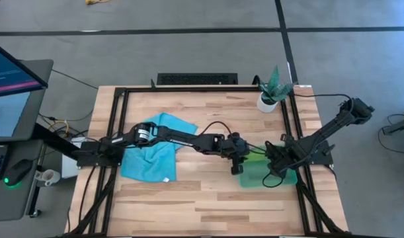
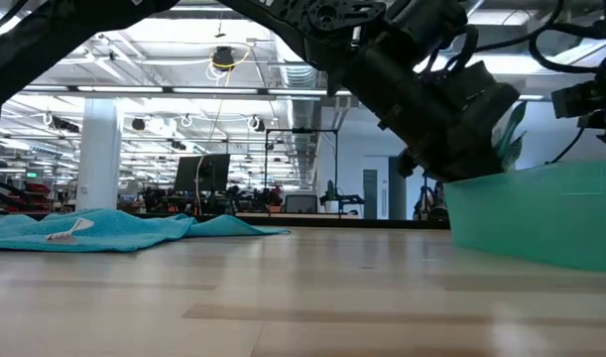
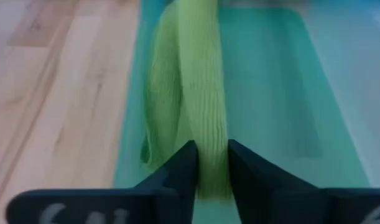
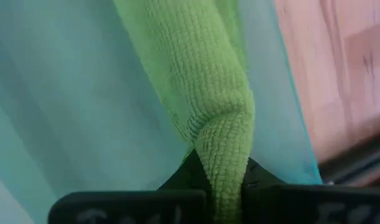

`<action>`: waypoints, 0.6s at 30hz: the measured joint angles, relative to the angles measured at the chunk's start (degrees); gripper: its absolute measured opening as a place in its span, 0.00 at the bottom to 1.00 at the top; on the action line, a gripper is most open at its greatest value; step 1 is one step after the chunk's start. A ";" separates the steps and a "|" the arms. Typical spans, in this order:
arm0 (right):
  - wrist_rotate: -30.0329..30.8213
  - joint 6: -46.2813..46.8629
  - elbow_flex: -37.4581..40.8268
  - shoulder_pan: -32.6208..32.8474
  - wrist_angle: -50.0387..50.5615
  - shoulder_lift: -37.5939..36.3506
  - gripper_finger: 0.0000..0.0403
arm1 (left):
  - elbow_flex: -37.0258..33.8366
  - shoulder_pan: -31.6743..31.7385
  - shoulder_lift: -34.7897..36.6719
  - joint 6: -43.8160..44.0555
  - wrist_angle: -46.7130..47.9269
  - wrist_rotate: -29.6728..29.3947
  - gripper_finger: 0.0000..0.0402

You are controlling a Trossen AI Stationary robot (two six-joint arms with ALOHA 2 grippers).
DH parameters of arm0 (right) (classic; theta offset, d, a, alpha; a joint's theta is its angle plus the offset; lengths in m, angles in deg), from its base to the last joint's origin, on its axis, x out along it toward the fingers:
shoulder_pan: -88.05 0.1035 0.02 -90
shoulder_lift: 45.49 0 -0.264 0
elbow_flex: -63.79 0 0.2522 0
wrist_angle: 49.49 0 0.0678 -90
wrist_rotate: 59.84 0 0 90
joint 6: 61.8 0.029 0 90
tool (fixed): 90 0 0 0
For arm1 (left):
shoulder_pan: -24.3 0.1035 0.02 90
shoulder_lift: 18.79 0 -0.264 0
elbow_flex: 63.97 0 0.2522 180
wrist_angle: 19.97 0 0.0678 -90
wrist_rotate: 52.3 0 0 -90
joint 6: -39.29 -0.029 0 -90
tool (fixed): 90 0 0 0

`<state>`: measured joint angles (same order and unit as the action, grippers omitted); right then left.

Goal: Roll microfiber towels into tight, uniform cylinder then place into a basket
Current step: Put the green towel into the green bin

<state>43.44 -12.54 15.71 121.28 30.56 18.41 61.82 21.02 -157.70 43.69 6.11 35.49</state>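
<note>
The lime green towel (image 1: 254, 156), rolled into a long narrow bundle, stretches between my two grippers over the translucent green basket (image 1: 254, 180) at the table's right. My left gripper (image 1: 237, 162) reaches in from the left and is opening around one end of the roll. My right gripper (image 1: 276, 165) comes from the right and is shut on the other end. The turquoise towel (image 1: 152, 155) lies spread and rumpled on the table under the left arm. The low view shows it flat on the wood (image 2: 114, 230), with the basket's wall (image 2: 541, 213) at the right. My left gripper has the near end of the lime roll (image 3: 209, 163) between its two opening fingers (image 3: 183, 171), slanting down from the table's left. The roll runs straight away from the fingers, above the basket's floor (image 3: 270, 93). My right gripper pinches the roll's other end (image 4: 226, 163) between its two fingers, pointing steeply down. The cloth bunches into a narrow fold at the fingers and widens beyond them (image 4: 202, 74), over the basket's floor (image 4: 65, 93).
A small white pot with a green plant (image 1: 268, 101) stands at the far right corner. A dark keyboard-like bar (image 1: 197, 79) lies past the far edge. Bare wood (image 1: 208, 198) fills the table's near half. A black frame (image 1: 298, 132) borders the table's right side.
</note>
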 joint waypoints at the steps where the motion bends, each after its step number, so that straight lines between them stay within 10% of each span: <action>1: -0.21 0.14 -0.04 0.00 -0.20 0.00 0.07 | 0.00 -0.14 0.00 -0.08 -0.15 0.23 0.24; 8: -0.82 1.87 -0.17 0.00 -0.19 0.00 0.05 | 0.00 -0.26 0.69 3.88 0.67 2.15 0.40; 18: -0.28 4.79 -0.22 0.00 -1.48 -0.02 0.05 | 0.00 -1.52 9.50 -1.09 5.77 -1.08 0.36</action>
<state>43.15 -7.76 15.48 121.28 29.08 18.39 61.82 19.50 -148.20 42.60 11.88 34.41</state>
